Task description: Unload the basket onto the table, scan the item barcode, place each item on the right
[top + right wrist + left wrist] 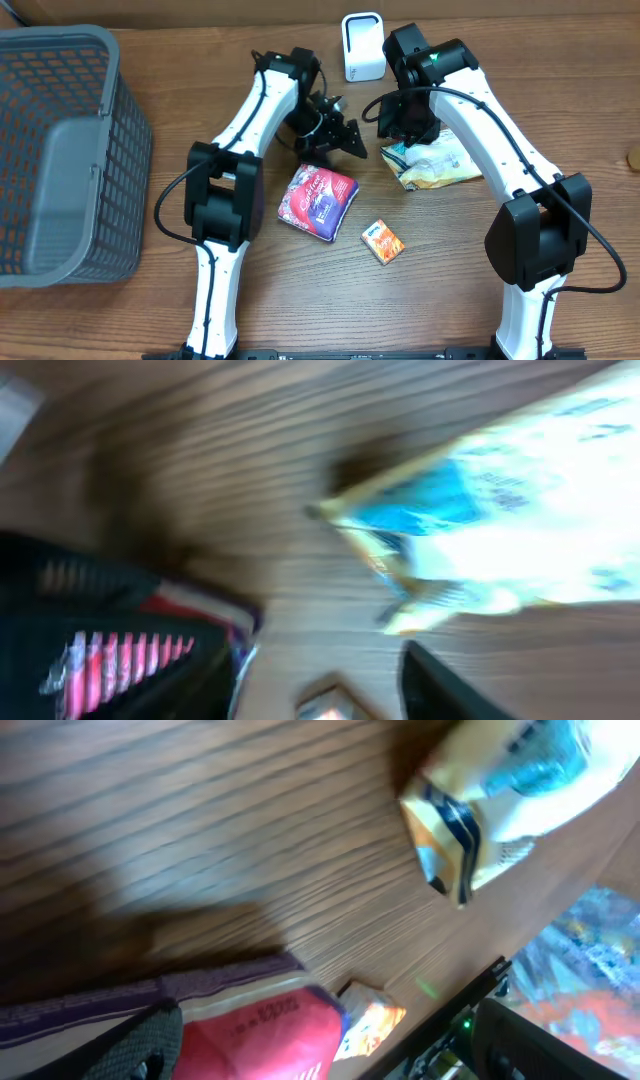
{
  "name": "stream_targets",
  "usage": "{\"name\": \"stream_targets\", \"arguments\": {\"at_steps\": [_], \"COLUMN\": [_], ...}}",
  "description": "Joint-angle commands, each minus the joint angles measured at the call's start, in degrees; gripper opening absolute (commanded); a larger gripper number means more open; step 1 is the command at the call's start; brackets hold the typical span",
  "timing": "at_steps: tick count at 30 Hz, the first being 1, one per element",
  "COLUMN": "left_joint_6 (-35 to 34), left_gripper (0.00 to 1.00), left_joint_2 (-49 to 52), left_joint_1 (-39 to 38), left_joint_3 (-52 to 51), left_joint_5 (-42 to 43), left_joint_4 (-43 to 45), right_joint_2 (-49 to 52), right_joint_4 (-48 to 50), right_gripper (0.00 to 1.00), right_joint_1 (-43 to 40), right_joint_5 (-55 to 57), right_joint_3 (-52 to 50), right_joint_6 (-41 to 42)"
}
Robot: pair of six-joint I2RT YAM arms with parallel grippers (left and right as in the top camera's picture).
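Note:
A yellow and white snack bag (435,165) lies on the table by my right arm. My right gripper (402,128) hovers just above its left end, open with nothing between its fingers (440,685). The bag (500,530) fills the upper right of the blurred right wrist view. A red and purple pouch (318,200) lies flat near the table's middle. My left gripper (342,138) hangs open above and behind it. In the left wrist view the pouch (260,1030) shows low between the fingers (140,1045), untouched. The white scanner (363,45) stands at the back.
A small orange box (382,242) lies in front of the pouch. It also shows in the left wrist view as the orange box (370,1025). A grey mesh basket (60,150) takes up the left side of the table. Both grippers are close together near the centre back.

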Motion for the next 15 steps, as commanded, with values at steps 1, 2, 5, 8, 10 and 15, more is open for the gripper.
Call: {"name": "stream_targets", "arguments": {"at_steps": [1,2,5,8,10,15], "left_joint_6": [1.9,2.7,5.0,5.4,6.2,7.1], "left_gripper": [0.82,0.81,0.78,0.63,0.43,0.04], "left_joint_2": [0.8,0.8,0.8,0.8,0.8,0.8], "left_joint_1": [2.2,2.4,2.5,2.2,1.9,1.0], "left_joint_3": [1.1,1.1,1.1,1.1,1.1,1.1], "left_joint_5": [-1.1,-1.0,-0.9,-0.6,1.1,6.5], "left_joint_4": [-1.8,-2.7,-4.3,-4.8,-4.6,-1.8], "right_joint_2": [0.2,0.2,0.2,0.2,0.2,0.2], "right_joint_4": [-0.5,-1.5,-4.6,-6.9,-7.5,-5.8], "right_gripper": [0.59,0.59,0.59,0.44,0.34,0.04], "right_joint_1": [-0.3,-0.7,-3.5,-8.9,-13.0,-22.0], "right_joint_5": [-9.6,-9.1,-6.7,-5.3,-5.2,-5.5], "right_joint_3": [1.7,2.9,6.5,9.2,9.3,5.4], "right_joint_6": [-7.0,-7.9,-8.0,-8.1,-8.1,-8.0]}}
